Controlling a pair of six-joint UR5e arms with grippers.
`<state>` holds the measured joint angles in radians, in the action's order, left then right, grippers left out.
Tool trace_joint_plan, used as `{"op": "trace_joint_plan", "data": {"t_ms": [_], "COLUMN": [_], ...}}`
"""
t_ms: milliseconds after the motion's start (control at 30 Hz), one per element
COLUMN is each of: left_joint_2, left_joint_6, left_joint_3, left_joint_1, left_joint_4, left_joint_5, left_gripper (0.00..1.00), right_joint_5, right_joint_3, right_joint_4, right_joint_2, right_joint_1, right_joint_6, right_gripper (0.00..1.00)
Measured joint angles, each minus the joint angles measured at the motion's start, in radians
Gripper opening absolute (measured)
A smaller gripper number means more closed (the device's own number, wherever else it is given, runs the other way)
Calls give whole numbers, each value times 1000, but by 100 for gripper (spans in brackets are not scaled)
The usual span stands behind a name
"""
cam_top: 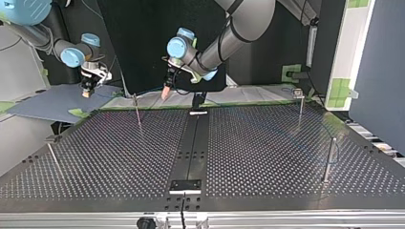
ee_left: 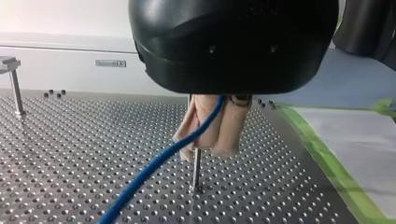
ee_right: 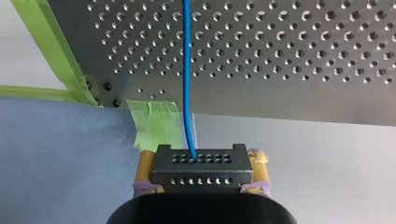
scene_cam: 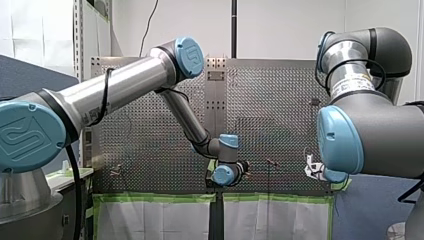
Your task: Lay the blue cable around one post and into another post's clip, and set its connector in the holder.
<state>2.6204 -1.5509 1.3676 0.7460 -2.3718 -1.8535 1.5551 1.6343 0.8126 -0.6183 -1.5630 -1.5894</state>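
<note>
In the left wrist view my left gripper (ee_left: 210, 144) has its beige pads shut on the blue cable (ee_left: 154, 170), just above a thin metal post (ee_left: 196, 170). The cable trails down from the pads and off toward the camera. My right gripper (ee_right: 201, 158) is shut on the cable's black connector block (ee_right: 201, 170), held off the table's edge; the cable (ee_right: 187, 70) runs straight ahead over the perforated plate. In the top view my left gripper (cam_top: 165, 90) hangs at the far edge near a post (cam_top: 137, 112), and my right gripper (cam_top: 86, 90) is beyond the far left corner.
More posts stand at the top view's right (cam_top: 301, 102), (cam_top: 329, 160) and near left (cam_top: 52, 157). A black plate (cam_top: 186, 186) sits on the table's central strip near the front edge. Green tape (ee_right: 154, 123) lines the table's border beside blue cloth (ee_right: 60, 154).
</note>
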Motion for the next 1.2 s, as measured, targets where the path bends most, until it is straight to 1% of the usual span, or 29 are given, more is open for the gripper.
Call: {"op": "trace_joint_plan", "data": {"t_ms": [167, 300, 367, 567, 667, 767, 800, 833, 900, 967, 1033, 1167, 1200], "left_joint_2": [0, 0, 0, 0, 0, -1, -1, -1, -1, -2, -7, -21, -29], "left_joint_6": [-2, -8, -10, -5, 11, 39, 49, 54, 61, 64, 65, 65, 62], "left_joint_3": [0, 0, 0, 0, 0, 1, 1, 2, 2, 3, 3, 6, 11], "left_joint_1": [-2, -4, -6, -12, -12, -7, -4, -2, 4, 7, 10, 13, 11], "left_joint_4": [0, 1, 2, -1, -12, -20, -21, -22, -22, -24, -27, -31, -26], "left_joint_5": [-1, -3, -5, -9, -9, -7, -5, -3, 2, 5, 7, 10, 14], "left_gripper": [0, 0, 0, 0, 0, 0, 0, 0, 0, 0, 0, 0, 0], "right_joint_5": [-8, -36, -43, -49, -46, -42, -42, -42, -43, -48, -57, -66, -72], "right_joint_3": [0, -1, -1, -1, 0, 0, 0, 0, 4, 14, 29, 45, 47], "right_joint_4": [13, 36, 40, 39, 31, 14, 9, 6, 3, 7, 21, 40, 45], "right_joint_2": [17, 42, 48, 54, 54, 54, 53, 52, 50, 44, 32, 8, 2], "right_joint_1": [-3, -2, -2, -2, -2, -3, -4, -5, -5, -4, -1, 1, 2], "right_joint_6": [4, 6, 7, 10, 18, 40, 52, 59, 70, 75, 76, 72, 68], "right_gripper": [0, 0, 0, 0, 0, 0, 0, 0, 0, 0, 0, 0, 0]}}
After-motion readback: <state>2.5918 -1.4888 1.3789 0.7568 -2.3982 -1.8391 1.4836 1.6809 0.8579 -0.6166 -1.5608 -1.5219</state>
